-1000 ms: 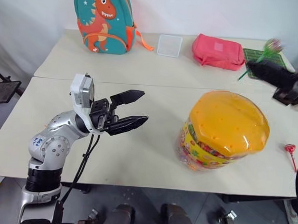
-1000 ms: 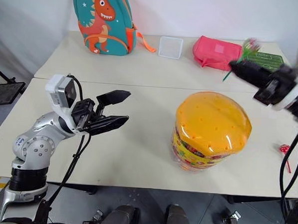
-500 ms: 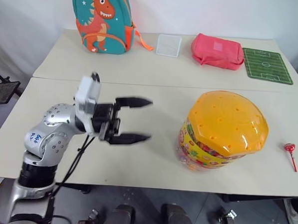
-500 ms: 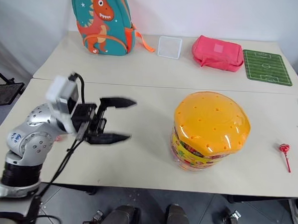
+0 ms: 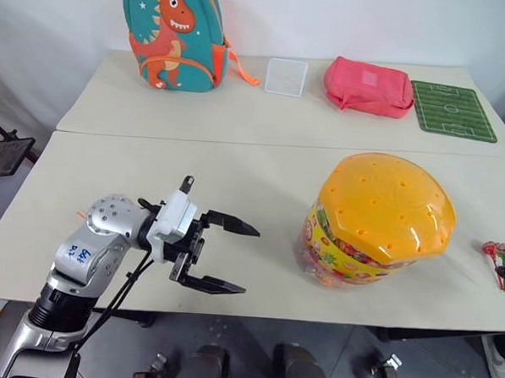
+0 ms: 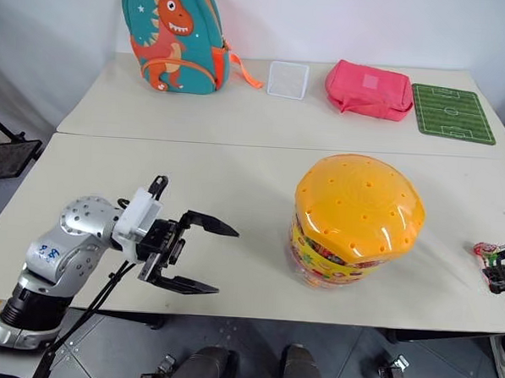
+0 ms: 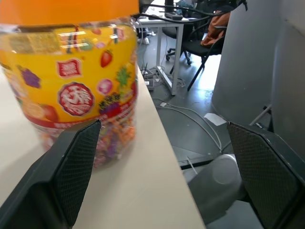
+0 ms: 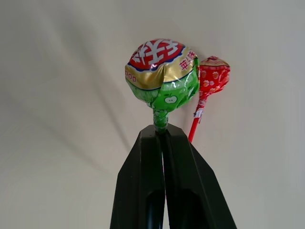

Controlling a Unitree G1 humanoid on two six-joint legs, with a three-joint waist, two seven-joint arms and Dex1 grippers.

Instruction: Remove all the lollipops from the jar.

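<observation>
My left gripper (image 5: 229, 255) has dropped low, jaws wide, empty. Big clear plastic jar (image 5: 376, 221), orange lid on. My right gripper (image 8: 164, 138) swung down from the far side to the table edge, clamping green wrapped lollipop (image 8: 162, 76) beside red lollipop (image 8: 213, 74); placing next.

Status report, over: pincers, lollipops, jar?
Left pincer open, facing jar. Right pincer shut on green lollipop, beside red lollipop on table.

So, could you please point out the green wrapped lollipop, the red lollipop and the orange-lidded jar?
green wrapped lollipop (image 8: 162, 76), right wrist view, head.
red lollipop (image 8: 214, 74), right wrist view, head.
orange-lidded jar (image 5: 385, 209), left eye view, lid.
</observation>
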